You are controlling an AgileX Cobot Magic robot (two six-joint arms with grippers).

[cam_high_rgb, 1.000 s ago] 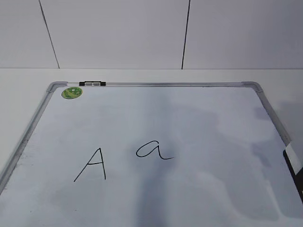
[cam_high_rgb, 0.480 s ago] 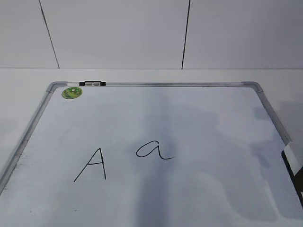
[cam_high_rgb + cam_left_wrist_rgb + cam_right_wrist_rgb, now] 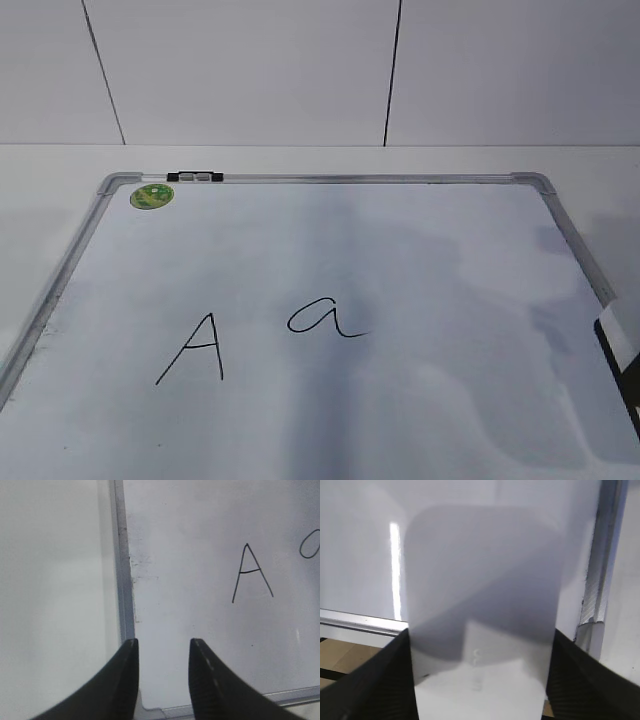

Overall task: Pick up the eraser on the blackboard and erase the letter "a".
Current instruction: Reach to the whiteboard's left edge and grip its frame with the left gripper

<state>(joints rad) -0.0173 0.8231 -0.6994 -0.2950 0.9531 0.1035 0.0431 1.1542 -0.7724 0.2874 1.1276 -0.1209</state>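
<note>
On the pale tabletop (image 3: 320,160) lies the blackboard (image 3: 420,270), a white dry-erase board whose silver-grey frame (image 3: 350,178) runs along the far edge and down both sides. Within that frame, a round green sticker (image 3: 152,196) sits in the far left corner, a small black-and-silver clip (image 3: 196,177) rides the far rail just beside it, and two marks are written near the middle: a tall capital "A" (image 3: 195,349) and, just to its right, the letter "a" (image 3: 325,319), both intact in thin black marker. Grey shadows and faint smears cover much of the board's surface.

At the right edge of the exterior view the eraser (image 3: 620,352) shows only as a sliver, white on top with a dark edge, well apart from the letter "a". Seen from the right wrist, the eraser (image 3: 482,615) fills the space between the two black fingers of the right gripper (image 3: 480,680); the fingers stand at its two long sides and appear to touch it, though whether they press on it cannot be told. Its glossy top carries small grey lettering, and the board's frame corner lies just beside it.

Seen from the left wrist, the left gripper (image 3: 162,647) hangs over the board's left frame rail near a corner, its fingers apart with nothing between them, the capital "A" (image 3: 251,573) off to its right
</note>
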